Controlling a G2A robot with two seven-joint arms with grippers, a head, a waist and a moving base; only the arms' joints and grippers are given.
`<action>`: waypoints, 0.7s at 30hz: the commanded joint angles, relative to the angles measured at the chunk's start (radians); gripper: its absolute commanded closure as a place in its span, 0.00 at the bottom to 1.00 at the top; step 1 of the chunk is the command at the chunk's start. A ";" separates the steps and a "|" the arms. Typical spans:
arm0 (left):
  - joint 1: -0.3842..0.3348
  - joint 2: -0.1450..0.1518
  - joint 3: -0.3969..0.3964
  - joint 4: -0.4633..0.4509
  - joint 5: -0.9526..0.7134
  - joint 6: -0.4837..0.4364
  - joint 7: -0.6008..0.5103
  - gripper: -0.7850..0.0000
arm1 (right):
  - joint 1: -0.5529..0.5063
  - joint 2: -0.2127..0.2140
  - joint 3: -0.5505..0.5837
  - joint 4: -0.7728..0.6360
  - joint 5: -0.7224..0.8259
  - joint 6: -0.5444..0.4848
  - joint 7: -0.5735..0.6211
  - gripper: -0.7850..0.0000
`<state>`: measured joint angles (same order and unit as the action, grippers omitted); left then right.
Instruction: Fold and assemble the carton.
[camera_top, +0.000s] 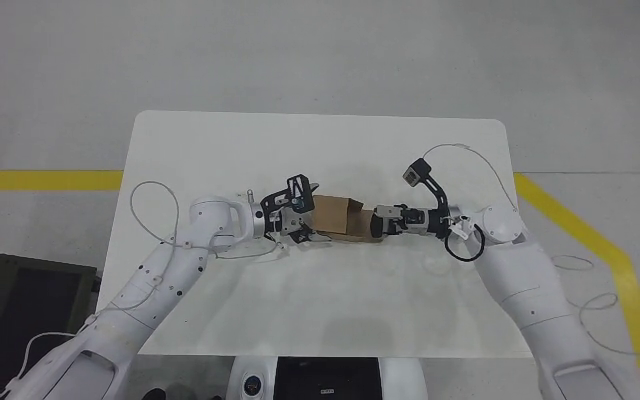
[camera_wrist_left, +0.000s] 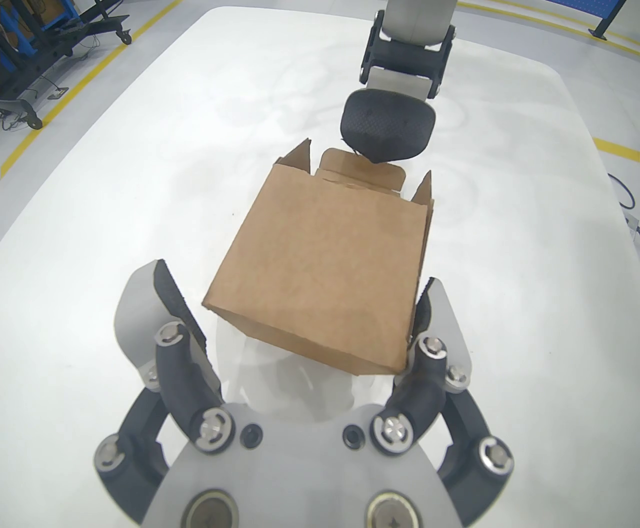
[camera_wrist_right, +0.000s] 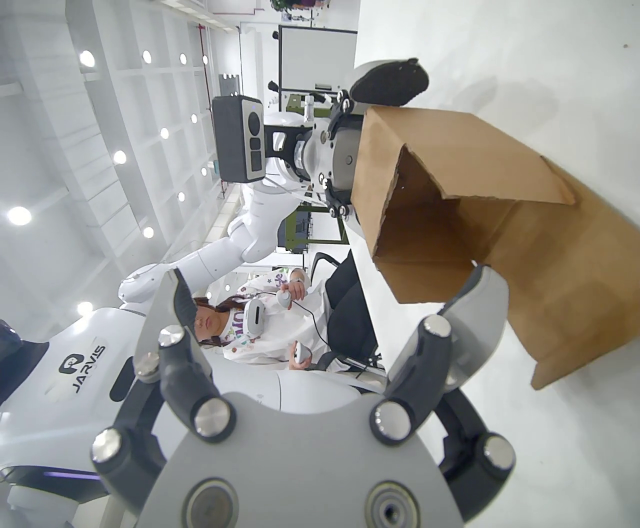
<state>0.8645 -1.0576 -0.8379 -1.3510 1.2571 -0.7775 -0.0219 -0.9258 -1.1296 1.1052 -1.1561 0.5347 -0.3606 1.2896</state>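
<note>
1. At the middle of the table (camera_top: 200, 140), one brown carton (camera_top: 335, 218) lies on its side. It runs left to right between the two grippers.
2. The left gripper (camera_top: 297, 222) sits at the carton's left end with its jaws spread, straddling that end. One finger (camera_wrist_left: 434, 312) touches a carton corner and the other stands apart. It is probably there as a backstop so the carton doesn't slide left.
3. The right gripper (camera_top: 380, 222) sits at the right, open end, also with its jaws spread and pinching nothing. One pad (camera_wrist_left: 385, 125) rests on the tuck flap (camera_wrist_left: 360, 167), probably placed to push that flap in.
4. The open end is not yet closed. The tuck flap sticks out and the two side flaps (camera_wrist_left: 296, 159) stand up.
5. Count: one carton, three flaps seen at the open end, two grippers, one table.
</note>
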 joint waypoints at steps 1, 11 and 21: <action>0.003 -0.001 -0.003 -0.004 -0.003 0.000 -0.003 0.00 | -0.036 0.004 0.007 -0.050 -0.002 0.020 -0.022 0.00; 0.009 -0.005 -0.009 0.004 0.017 -0.022 0.013 0.00 | -0.117 0.004 -0.005 -0.141 -0.036 0.047 -0.142 0.00; 0.007 -0.014 -0.005 0.014 0.024 -0.033 0.025 0.00 | -0.115 -0.005 -0.021 -0.143 -0.032 0.008 -0.192 0.00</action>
<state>0.8718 -1.0709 -0.8428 -1.3371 1.2809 -0.8096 0.0025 -1.0448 -1.1338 1.0868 -1.3028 0.5004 -0.3504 1.0971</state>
